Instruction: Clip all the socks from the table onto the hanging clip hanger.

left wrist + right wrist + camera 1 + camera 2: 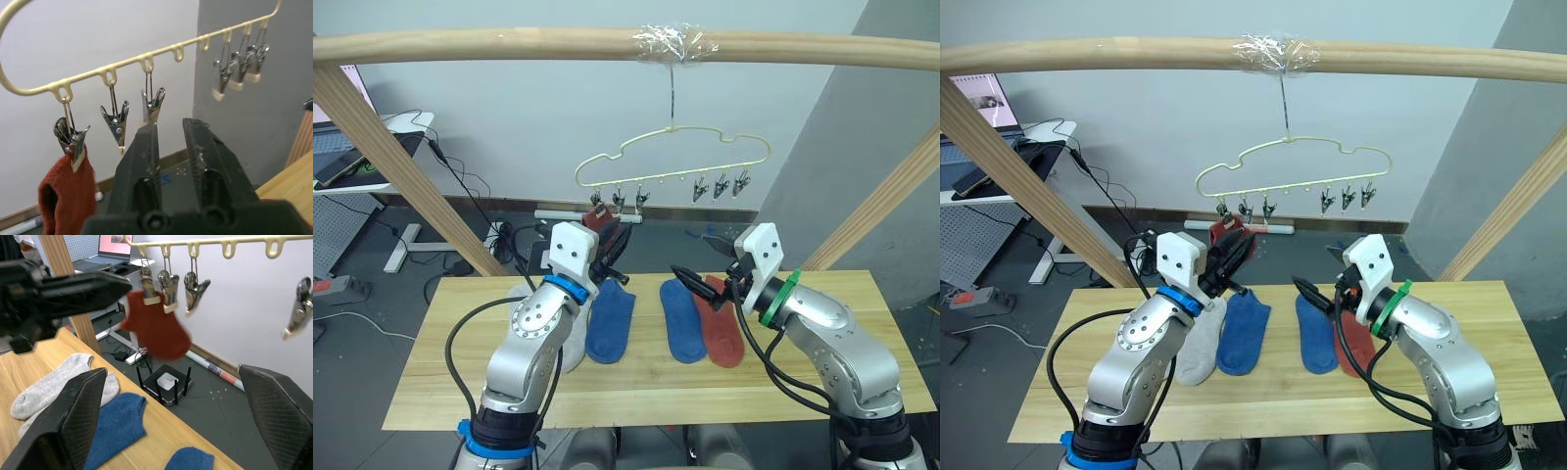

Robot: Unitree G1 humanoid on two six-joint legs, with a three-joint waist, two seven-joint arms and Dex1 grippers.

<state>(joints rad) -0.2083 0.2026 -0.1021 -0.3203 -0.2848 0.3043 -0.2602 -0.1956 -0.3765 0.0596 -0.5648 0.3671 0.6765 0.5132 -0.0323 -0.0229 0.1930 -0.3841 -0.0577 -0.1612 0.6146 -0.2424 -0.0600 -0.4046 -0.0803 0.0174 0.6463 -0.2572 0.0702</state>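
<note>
— What's around you, biggest things first?

— A pale wall and a grey wall behind, a grey floor, and a round wooden pole frame (607,44) crossing overhead. Off to my left stands a white desk (372,157) with a laptop (984,103) on it, cables trailing down. Below me the light wood surface (822,382) spreads wide.

— And on the surface?

— Two light grey socks (54,387) at my left, one partly over the other; beside them a blue sock (610,321), then a second blue sock (680,321), well apart from the first, and touching it a rust red sock (722,335).

— The hanger?

— The clip hanger (675,157) hangs by its hook from the pole, taped there. The other red sock (66,193) dangles from its leftmost clip (71,139).

— Your jaws?

— My left gripper (168,147) is raised just under the third clip (152,104), jaws nearly together, nothing between them. My right gripper (176,396) hovers above the socks on the right, jaws wide apart and holding nothing.
</note>
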